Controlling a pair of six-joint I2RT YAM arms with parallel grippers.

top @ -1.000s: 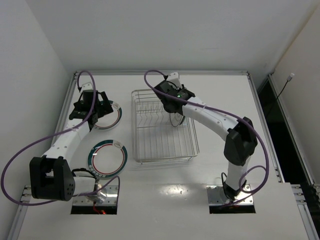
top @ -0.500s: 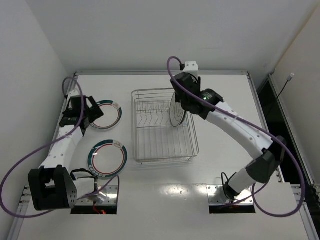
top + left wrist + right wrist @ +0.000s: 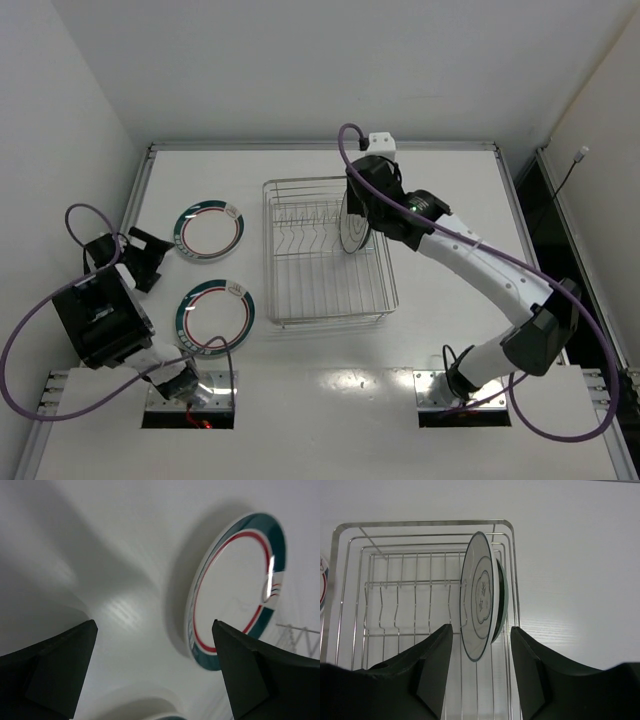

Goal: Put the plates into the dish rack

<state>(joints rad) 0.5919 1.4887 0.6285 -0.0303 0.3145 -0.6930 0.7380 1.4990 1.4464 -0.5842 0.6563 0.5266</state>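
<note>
white table (image 3: 450, 190) between plain white walls (image 3: 300, 70)

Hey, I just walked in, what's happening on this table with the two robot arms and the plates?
The arms are loading plates into the rack. The right hand hovers over the rack's right side, open and clear of a white plate that stands upright there with a teal plate just behind it; it grips neither. The left hand, open, is at the left edge of the table, near two banded plates lying flat, not yet loaded.
</note>
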